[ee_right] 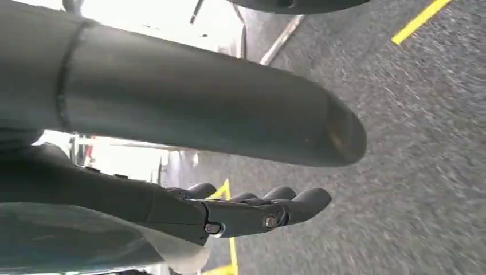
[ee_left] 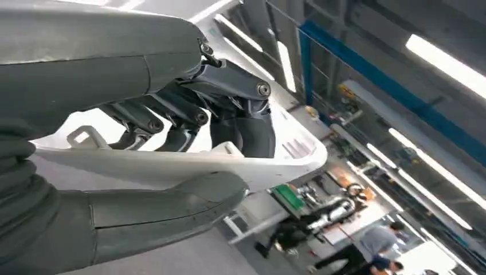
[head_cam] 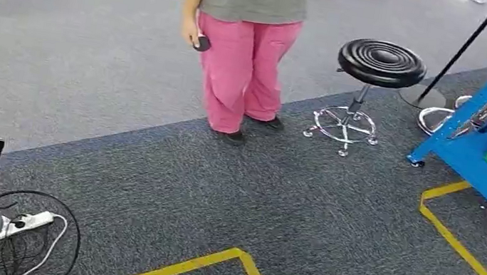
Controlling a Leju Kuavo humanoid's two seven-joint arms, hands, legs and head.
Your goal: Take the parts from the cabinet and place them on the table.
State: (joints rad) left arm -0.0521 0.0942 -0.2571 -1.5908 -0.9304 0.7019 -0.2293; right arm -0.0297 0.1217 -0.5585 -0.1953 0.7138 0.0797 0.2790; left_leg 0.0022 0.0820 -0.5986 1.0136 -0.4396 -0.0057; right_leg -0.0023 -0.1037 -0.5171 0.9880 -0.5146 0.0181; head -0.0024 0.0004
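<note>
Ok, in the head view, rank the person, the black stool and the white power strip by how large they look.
1. The person, largest though cut off by the frame's top edge.
2. The black stool.
3. The white power strip, smallest, even though it lies nearer the camera.

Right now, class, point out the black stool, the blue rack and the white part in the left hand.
black stool (head_cam: 382,62), head view, seat top
blue rack (head_cam: 471,159), head view, lower shelf
white part (ee_left: 172,166), left wrist view, flat rim
</note>
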